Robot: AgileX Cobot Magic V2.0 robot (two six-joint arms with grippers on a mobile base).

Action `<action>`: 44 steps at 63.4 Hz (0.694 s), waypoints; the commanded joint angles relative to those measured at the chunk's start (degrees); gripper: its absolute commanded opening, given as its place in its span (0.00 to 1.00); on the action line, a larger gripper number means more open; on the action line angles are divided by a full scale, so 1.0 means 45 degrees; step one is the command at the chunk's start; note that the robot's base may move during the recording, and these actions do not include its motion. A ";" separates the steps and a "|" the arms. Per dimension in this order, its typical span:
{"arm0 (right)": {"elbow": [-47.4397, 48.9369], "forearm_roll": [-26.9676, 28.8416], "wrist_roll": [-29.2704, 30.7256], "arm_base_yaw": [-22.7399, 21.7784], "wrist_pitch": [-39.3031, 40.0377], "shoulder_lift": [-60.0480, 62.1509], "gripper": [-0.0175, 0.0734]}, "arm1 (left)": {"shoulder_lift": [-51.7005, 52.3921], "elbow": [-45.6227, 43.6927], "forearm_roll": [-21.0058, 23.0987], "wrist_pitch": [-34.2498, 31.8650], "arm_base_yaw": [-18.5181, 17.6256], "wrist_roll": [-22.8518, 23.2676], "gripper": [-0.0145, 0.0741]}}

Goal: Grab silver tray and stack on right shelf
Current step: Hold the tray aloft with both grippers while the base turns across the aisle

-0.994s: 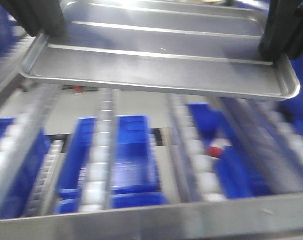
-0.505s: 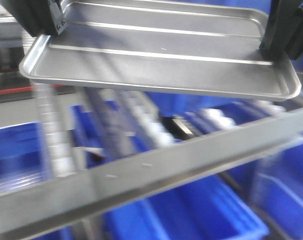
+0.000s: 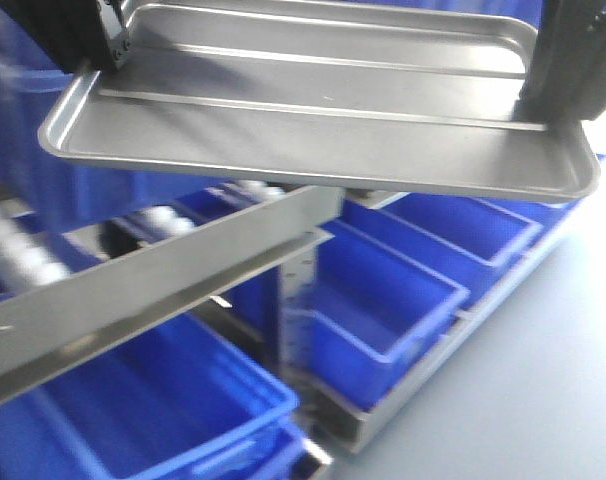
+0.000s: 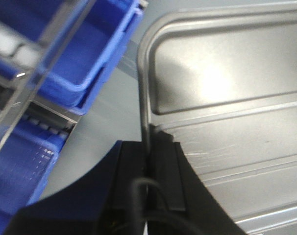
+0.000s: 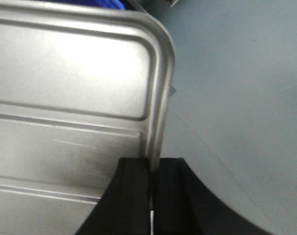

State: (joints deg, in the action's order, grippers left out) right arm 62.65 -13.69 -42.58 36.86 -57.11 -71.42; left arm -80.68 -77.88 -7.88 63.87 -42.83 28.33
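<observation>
Grey floor [image 3: 543,390] fills the right of the front view, with blue bins [image 3: 403,285] in rows beside it.

Left gripper [image 4: 149,143] is closed on the rim of the tray's [image 3: 323,130] left short side, one black finger on each face of the rim. Right gripper [image 5: 152,169] is clamped the same way on the opposite short side. Between them the tray hangs in the air, about level and touching nothing else (the wrist views show only floor, bins and shelf beyond its corners).

It is a shiny sheet-metal rectangle with a shallow raised rim, rounded corners and long straight ridges pressed along its floor. Its bed shows faint scuffs and a bright glare patch, and it carries nothing.

Below it and to the left, the shelf [image 3: 153,295] shows its flat steel front lip running aslant. Behind the lip are white rollers [image 3: 28,258], and more blue bins sit underneath.

By my reading the grab and lift are done, and the stacking is all still to do. The tray has been carried away from the roller lanes, out over the floor, and it still has to be lowered and let go.
</observation>
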 commanded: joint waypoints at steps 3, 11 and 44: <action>0.0467 -0.0775 0.0271 -0.0012 0.0264 0.0407 0.25 | 0.0418 -0.0369 -0.0418 0.0031 -0.0084 -0.0207 0.06; 0.0467 -0.0775 0.0271 -0.0012 0.0264 0.0407 0.25 | 0.0418 -0.0369 -0.0418 0.0031 -0.0084 -0.0207 0.06; 0.0467 -0.0775 0.0271 -0.0012 0.0264 0.0407 0.25 | 0.0418 -0.0369 -0.0418 0.0031 -0.0084 -0.0207 0.06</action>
State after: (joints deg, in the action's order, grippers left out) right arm 62.65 -13.69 -42.58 36.86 -57.32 -71.42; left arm -80.68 -77.88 -7.88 63.87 -42.83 28.33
